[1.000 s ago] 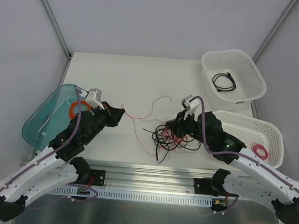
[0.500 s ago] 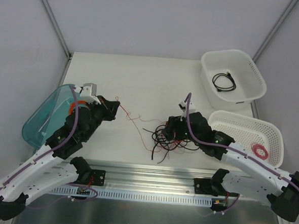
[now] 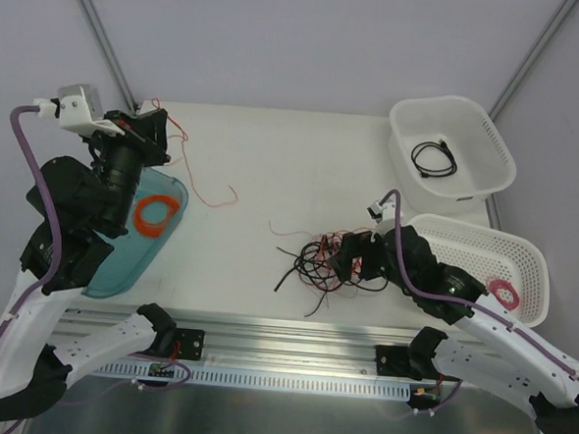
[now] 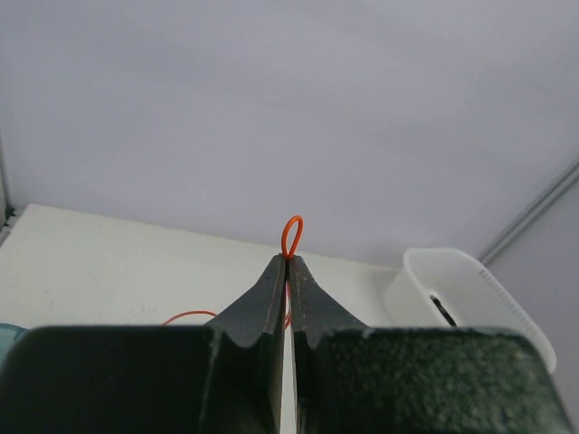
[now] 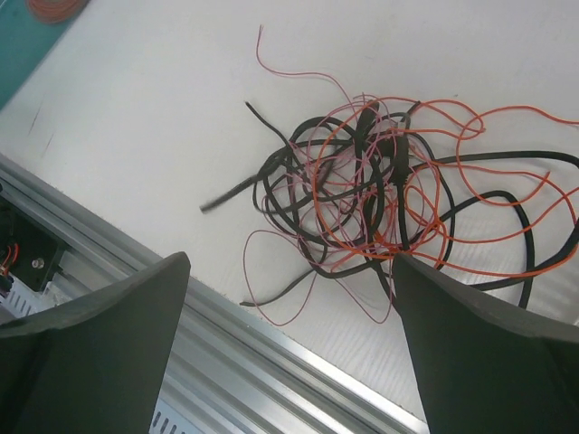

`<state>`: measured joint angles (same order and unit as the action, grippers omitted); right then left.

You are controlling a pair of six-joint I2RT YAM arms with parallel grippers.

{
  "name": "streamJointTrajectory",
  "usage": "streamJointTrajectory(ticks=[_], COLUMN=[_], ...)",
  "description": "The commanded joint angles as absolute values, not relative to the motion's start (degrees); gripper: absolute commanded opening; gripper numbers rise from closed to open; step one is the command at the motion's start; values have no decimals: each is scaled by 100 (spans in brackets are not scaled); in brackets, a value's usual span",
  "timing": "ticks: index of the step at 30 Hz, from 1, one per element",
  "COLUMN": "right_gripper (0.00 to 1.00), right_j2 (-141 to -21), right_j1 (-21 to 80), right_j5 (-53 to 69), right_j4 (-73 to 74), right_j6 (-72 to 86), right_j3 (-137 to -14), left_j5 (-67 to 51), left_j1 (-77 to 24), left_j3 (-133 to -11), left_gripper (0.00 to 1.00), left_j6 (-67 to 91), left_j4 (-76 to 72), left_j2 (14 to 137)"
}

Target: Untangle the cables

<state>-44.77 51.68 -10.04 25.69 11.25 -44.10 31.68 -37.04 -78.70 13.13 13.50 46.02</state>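
The cables point(image 3: 321, 258) lie as a loose tangle of thin black, orange and pink-red wires near the table's front middle, seen close in the right wrist view point(image 5: 380, 181). My right gripper point(image 3: 351, 257) hovers well above the tangle's right side, open point(image 5: 289, 262), with nothing between its fingers. My left gripper point(image 3: 158, 122) is raised high at the far left, shut point(image 4: 289, 260) on one thin orange wire point(image 4: 291, 237) that loops out past its tips. That wire point(image 3: 196, 177) trails down to the table and ends apart from the tangle.
A teal tray point(image 3: 119, 266) at the left holds an orange ring coil point(image 3: 157, 212). A white basket point(image 3: 444, 101) at the back right holds a black cable point(image 3: 436, 157). A second basket point(image 3: 466, 225) at the right holds a pink-red spool point(image 3: 504, 291). An aluminium rail point(image 3: 292, 340) runs along the front edge.
My left arm has swung up and back to the far left, drawing the orange wire out of the tangle. My right gripper has opened and let go of the tangle.
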Motion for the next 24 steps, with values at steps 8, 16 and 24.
streamJointTrajectory(ticks=[8,16,24], right_gripper=[100,100,99], right_j2=[-4201,-4148,-4122], right_j1=[5177,5177,5177], right_j5=[-1187,-1081,-1011], right_j4=[3129,3340,3551], right_j6=[1011,940,896], right_j3=[-4570,-4570,-4597], left_j5=[4305,4343,3929], left_j1=[-2998,-1812,-188], left_j3=[-9694,-9002,-7727], left_gripper=[0,0,0], left_j6=[-596,-879,-116], left_j4=[1556,1424,1652], left_j2=[5572,5493,5230])
